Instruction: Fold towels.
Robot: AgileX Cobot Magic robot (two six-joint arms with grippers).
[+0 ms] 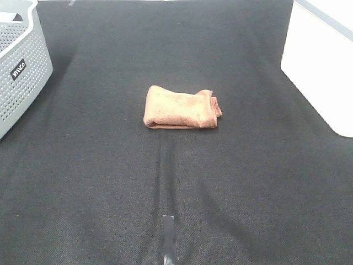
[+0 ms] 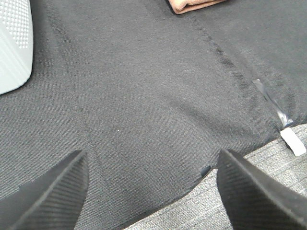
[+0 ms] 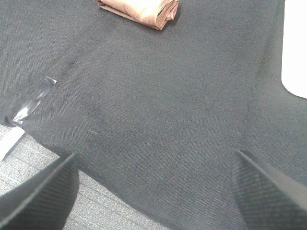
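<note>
Reddish-brown terry towel [image 1: 182,107] is seen in the high exterior view lying folded into a compact bundle near the middle of the black cloth-covered worktop [image 1: 248,182], well apart from every edge. A grey perforated plastic basket [image 1: 19,66] is set at the far left corner and a white box [image 1: 325,66] at the far right edge. No arm is seen over the worktop, so the folding is judged done or nearly so; a tidy-up or a transfer may be called for next, and wide bare cloth is left on all sides for an approach.

From the left wrist, the left gripper [image 2: 151,191] is shown with jaws spread wide and nothing between them, held near the front edge, the towel far ahead.

From the right wrist, the right gripper [image 3: 153,191] is likewise shown wide apart and empty, near the front edge beside a strip of grey tape [image 3: 36,98].
</note>
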